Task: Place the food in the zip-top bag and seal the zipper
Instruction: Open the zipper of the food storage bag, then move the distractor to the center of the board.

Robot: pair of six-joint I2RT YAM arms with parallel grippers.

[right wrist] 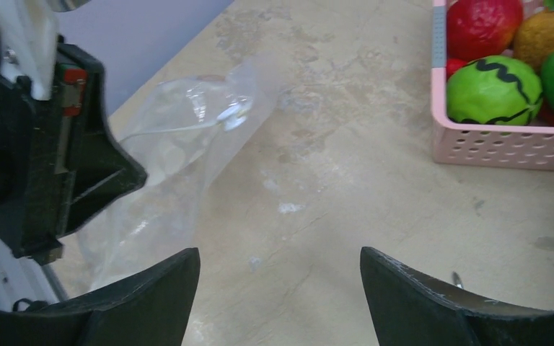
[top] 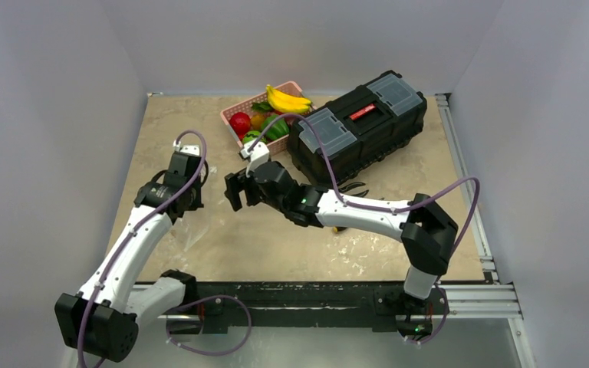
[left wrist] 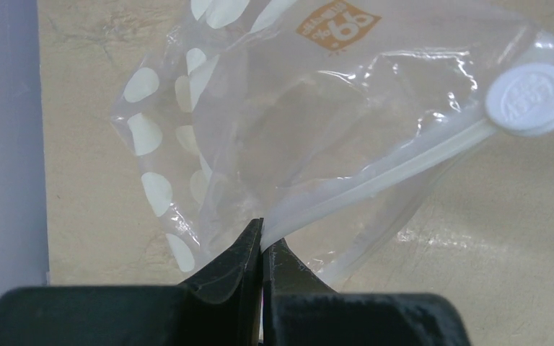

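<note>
The clear zip-top bag (left wrist: 296,108) with white spots hangs crumpled just above the table. My left gripper (left wrist: 263,234) is shut on one end of its white zipper strip (left wrist: 375,166); a round white tab (left wrist: 529,97) sits at the strip's other end. The bag also shows in the right wrist view (right wrist: 180,144). My right gripper (right wrist: 278,259) is open and empty over bare table, to the right of the bag. The food lies in the pink basket (right wrist: 505,148): a green round piece (right wrist: 494,90), a red one (right wrist: 483,25) and a yellow banana bunch (top: 287,100).
A black toolbox (top: 360,126) stands right of the basket (top: 231,115) at the back. The two grippers, left (top: 192,201) and right (top: 234,192), hang close together over the table's left-middle. Walls close in the left, the back and the right.
</note>
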